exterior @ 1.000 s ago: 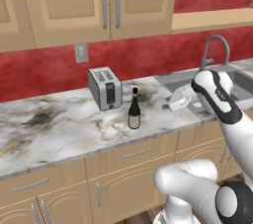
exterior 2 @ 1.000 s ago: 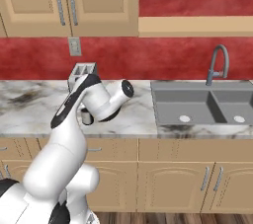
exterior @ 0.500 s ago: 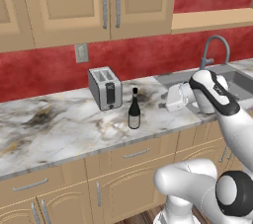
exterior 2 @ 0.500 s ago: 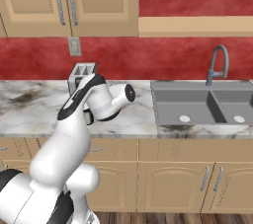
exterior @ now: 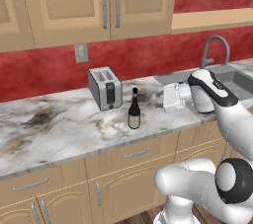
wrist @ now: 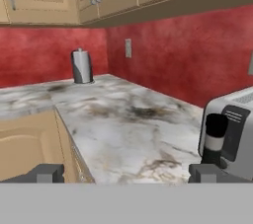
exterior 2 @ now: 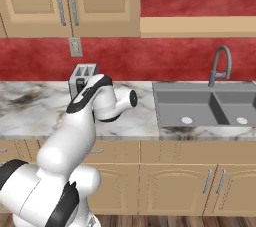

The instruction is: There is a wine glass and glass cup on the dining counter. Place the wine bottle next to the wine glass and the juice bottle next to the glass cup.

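Nothing placed yet: bottle (exterior: 134,112) standing on worktop (exterior: 59,129) beside toaster (exterior: 105,88), ungrasped; tool (exterior: 167,97) spread wide, empty, near it.

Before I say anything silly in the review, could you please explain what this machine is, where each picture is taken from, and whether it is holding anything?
It is a white robot arm on a base that can drive, in a rendered kitchen. Two cameras ride on the base behind the arm, one to its left and one to its right. The third sits on the hand and looks along the gripper. On the marble worktop stand a slim dark wine bottle, a silver toaster behind it, and, in the hand view, a paper towel roll far along the worktop. A sink with a faucet lies to the right. The gripper is open, holds nothing and points toward the bottle from the sink side.
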Motion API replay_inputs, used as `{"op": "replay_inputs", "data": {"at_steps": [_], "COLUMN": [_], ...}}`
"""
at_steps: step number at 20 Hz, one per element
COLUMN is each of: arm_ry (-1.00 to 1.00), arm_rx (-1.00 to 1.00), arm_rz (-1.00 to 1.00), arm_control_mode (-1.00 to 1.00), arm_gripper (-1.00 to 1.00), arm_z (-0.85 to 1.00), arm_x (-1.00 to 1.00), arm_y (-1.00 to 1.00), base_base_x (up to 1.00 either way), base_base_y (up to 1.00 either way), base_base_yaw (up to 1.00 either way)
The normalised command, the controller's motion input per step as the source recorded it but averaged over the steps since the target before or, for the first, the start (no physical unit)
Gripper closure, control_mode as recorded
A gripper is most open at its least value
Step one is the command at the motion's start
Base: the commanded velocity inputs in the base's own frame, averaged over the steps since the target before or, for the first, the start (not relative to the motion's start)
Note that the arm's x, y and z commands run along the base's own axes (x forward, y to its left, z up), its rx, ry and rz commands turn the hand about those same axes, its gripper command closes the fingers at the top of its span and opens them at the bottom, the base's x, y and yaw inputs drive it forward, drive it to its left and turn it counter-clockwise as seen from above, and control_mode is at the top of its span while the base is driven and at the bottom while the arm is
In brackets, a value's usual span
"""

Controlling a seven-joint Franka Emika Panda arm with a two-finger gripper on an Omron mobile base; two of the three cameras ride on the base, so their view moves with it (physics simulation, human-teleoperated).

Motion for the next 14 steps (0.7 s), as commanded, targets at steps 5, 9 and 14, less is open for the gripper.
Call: {"op": "replay_inputs", "data": {"at_steps": [5,9,14], "arm_ry": [-0.07,-0.06,-0.02], "arm_rx": [0.05,0.02,0.01], "arm_rz": [0.08,0.06,0.04], "arm_control_mode": [-1.0,-1.0,-1.0], "arm_gripper": [-1.0,-1.0,-1.0], "arm_z": [0.0,-0.02,-0.07], "arm_x": [0.14,0.11,0.07], "arm_y": [0.04,0.14,0.12], "base_base_x": [0.0,0.0,0.0], "base_base_y": [0.0,0.0,0.0], "base_base_yaw": [0.0,0.0,0.0]}}
